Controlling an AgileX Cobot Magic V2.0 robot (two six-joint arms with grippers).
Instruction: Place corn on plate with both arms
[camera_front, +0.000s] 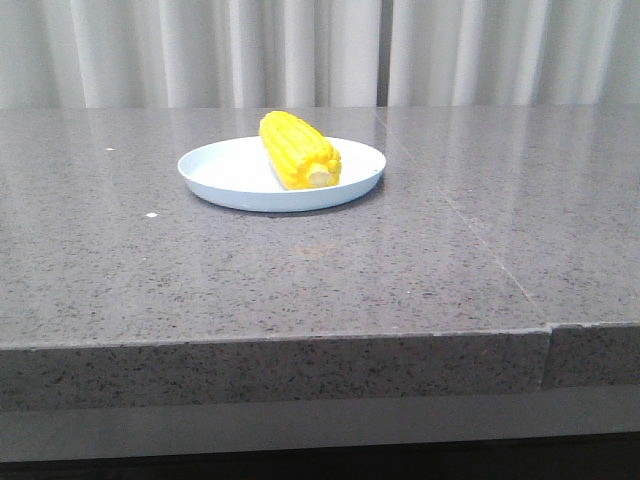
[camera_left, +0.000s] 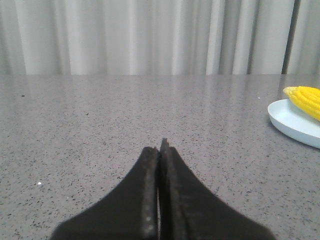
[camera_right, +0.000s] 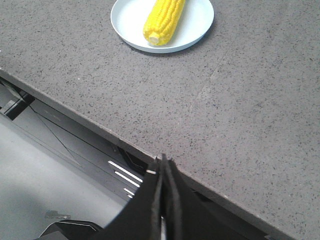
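The left hand (camera_left: 160, 150) is hovering well above the grey speckled surface (camera_left: 125, 125), its two dark fingers (camera_left: 147, 195) pressing together with nothing between them, pointing level toward the pale curtain (camera_left: 150, 35). In the left wrist view the plate is sitting well apart from this hand, off to one side.

In the front view neither hand is showing. The plate (camera_front: 225, 170), round, shallow and pale blue-white with a low rim, is resting on the surface toward the far middle. The corn (camera_front: 296, 148) is lying on the plate, a short bright yellow cob with neat rows of kernels, its pale cut end facing the camera and reaching close to the near rim.

The right hand (camera_right: 162, 165) is hanging at the near edge of the surface, fingers closed flat against each other, empty, well apart from the plate.
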